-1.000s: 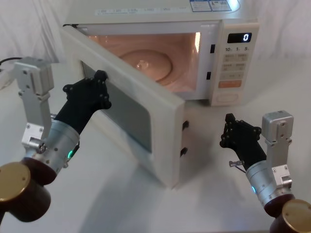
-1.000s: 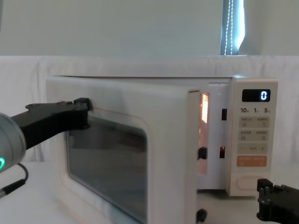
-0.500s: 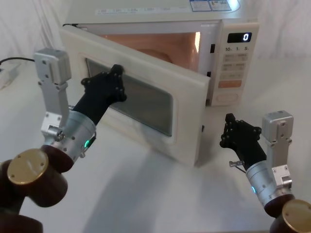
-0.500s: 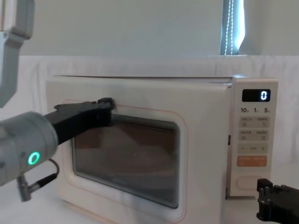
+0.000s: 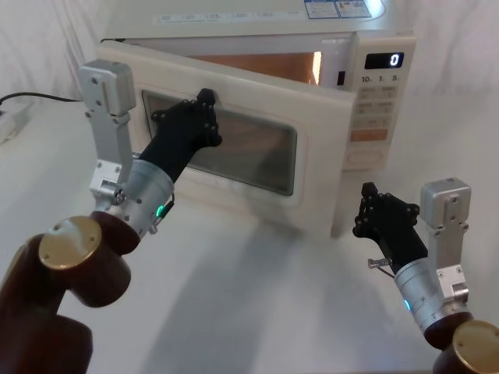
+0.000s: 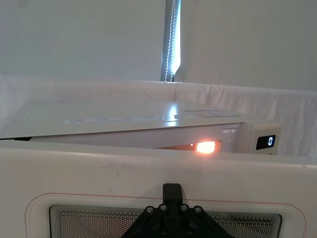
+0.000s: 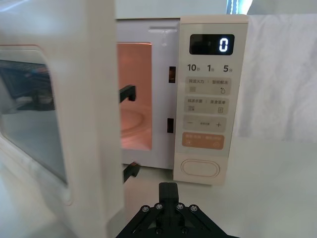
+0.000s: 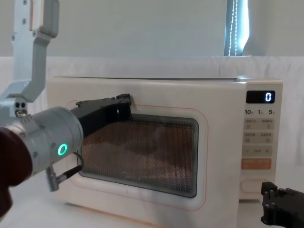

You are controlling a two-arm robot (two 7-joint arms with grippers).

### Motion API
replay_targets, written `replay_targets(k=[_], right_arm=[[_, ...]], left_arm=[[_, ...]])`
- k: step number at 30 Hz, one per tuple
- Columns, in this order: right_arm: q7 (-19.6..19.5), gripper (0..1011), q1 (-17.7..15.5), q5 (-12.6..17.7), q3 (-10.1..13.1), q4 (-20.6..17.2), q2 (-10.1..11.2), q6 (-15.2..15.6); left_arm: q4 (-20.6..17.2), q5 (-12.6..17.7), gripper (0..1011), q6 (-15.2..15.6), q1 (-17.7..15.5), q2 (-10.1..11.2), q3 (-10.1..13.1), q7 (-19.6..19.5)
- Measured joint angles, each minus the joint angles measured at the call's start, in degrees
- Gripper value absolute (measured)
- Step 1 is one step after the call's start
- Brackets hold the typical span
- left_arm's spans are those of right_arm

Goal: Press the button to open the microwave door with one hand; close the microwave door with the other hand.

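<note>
The microwave door (image 5: 234, 195), a cream panel with a dark window, stands ajar by a narrow gap, and orange light shows inside along its top and right edge. My left gripper (image 5: 206, 97) is shut, its tip pressed against the door's front at the window's upper frame (image 8: 124, 99); the left wrist view shows the tip on the door (image 6: 99, 173). The wide cream button (image 5: 365, 156) sits at the bottom of the control panel (image 7: 200, 168). My right gripper (image 5: 368, 191) is shut and hangs over the table in front of the panel, apart from the button.
The microwave stands on a white cloth-covered table (image 5: 257, 312) against white curtains. Its display (image 5: 394, 59) reads 0, and an orange button (image 7: 202, 141) lies above the cream one. A black cable (image 5: 31, 98) runs at the far left.
My left gripper has swung the door from wide open to nearly shut, moving right and toward the microwave. The right arm has not moved.
</note>
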Motion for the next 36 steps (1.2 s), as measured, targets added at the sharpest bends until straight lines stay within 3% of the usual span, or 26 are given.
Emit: replay_targets(k=[26, 36], right_arm=[[0.0, 0, 0.0, 0.0, 0.0, 0.0, 0.0, 0.0], [0.0, 0, 0.0, 0.0, 0.0, 0.0, 0.0, 0.0]], left_arm=[[10.0, 0.2, 0, -1.2, -8.3, -3.1, 2.4, 0.4], [12.3, 1.0, 0, -1.7, -10.2, -3.9, 2.9, 0.5]])
